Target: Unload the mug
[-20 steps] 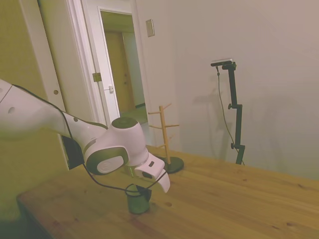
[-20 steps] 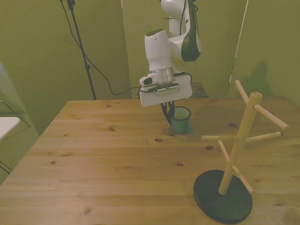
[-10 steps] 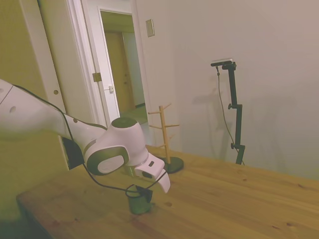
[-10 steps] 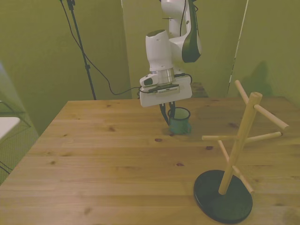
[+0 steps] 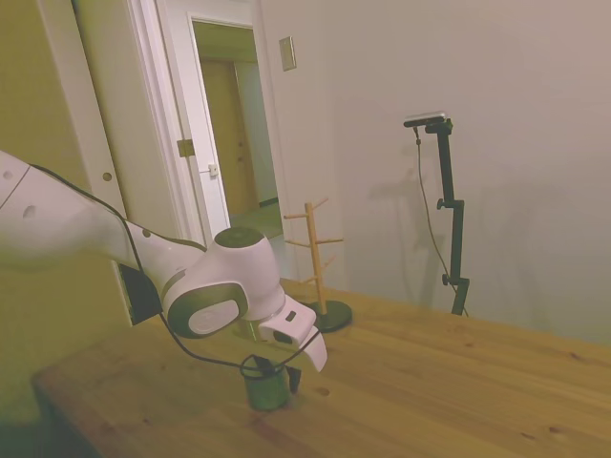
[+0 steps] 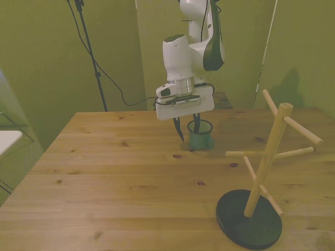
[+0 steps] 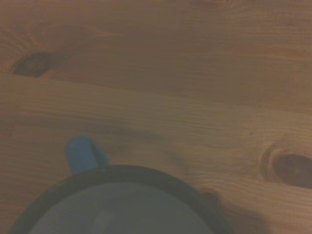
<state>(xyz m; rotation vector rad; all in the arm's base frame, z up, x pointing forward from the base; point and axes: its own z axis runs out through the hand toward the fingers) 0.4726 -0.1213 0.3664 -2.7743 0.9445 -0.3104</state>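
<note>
The small blue-green mug [image 6: 202, 138] stands upright on the wooden table [image 6: 120, 178], just below the wrist. My gripper [image 6: 187, 127] is open over the mug's rim: one finger hangs at the rim, the other is outside the mug on the front view's left. Nothing is held. From the side, the mug [image 5: 266, 388] sits under the gripper [image 5: 272, 371], fingers spread at either side of its rim. The wrist view catches the dark rim and pale inside of the mug [image 7: 122, 209] and its blue handle [image 7: 83, 153].
A wooden mug tree [image 6: 267, 157] on a round dark base [image 6: 235, 225] stands near the table's front right corner in the front view, its pegs bare. It appears behind the arm in the side view as the mug tree [image 5: 314, 256]. An open doorway [image 5: 234, 134] lies beyond.
The fingers were together on the mug's rim and have spread apart, letting it go. The wrist has stayed at about the same height. The mug stays on the table.
</note>
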